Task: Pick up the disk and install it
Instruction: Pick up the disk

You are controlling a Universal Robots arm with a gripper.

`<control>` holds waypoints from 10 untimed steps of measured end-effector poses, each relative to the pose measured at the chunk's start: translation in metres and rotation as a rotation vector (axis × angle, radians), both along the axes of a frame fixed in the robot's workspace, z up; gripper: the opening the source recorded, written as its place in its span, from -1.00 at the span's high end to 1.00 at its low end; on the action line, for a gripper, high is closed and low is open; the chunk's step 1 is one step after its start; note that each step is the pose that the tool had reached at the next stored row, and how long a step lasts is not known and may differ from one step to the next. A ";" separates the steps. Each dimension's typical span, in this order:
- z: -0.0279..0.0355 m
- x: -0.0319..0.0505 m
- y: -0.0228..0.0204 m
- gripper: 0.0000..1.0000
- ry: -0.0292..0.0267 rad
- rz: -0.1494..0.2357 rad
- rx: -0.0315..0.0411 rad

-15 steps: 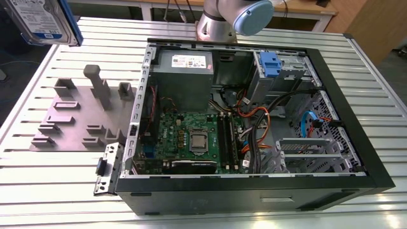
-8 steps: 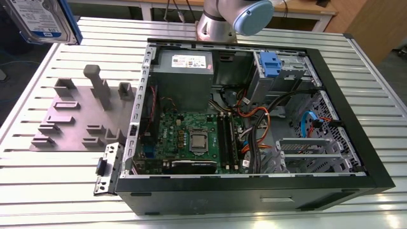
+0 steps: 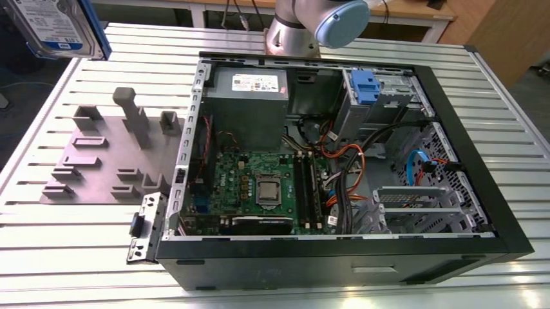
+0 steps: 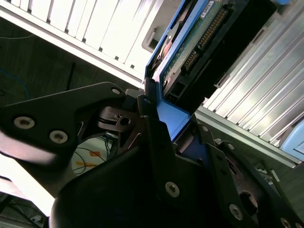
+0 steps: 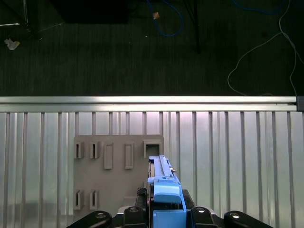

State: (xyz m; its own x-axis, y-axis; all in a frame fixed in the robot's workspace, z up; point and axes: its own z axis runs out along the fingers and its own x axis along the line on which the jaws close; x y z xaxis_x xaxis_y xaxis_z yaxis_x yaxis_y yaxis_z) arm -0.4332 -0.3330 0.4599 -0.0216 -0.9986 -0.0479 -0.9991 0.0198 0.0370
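Aloft, the disk (image 3: 56, 26) rides clear of the table (image 3: 86, 257).
Gripper (image 5: 167, 211) clamped on its blue carrier (image 5: 164, 183); pickup done (installation in the open computer case (image 3: 460, 148) remains).

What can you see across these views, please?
disk: one, silver in blue carrier, aloft at the exterior view's upper left
computer case: one, black, open on the table
power supply: one, grey, inside the case
motherboard: one, green, inside the case
latch: one, blue, inside the case
fixture plate: one, grey, beside the case
table: one, silver slats, under the case
gripper: one, black, shut on the disk
arm: one, silver and blue, beyond the case
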 end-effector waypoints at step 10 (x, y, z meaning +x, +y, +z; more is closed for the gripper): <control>0.0092 0.0000 0.0000 0.27 -0.0001 0.000 0.0000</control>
State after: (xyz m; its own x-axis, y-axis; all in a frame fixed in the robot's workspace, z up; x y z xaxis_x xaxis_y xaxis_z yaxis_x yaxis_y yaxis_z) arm -0.4332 -0.3330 0.4691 -0.0216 -0.9986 -0.0480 -0.9991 0.0199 0.0369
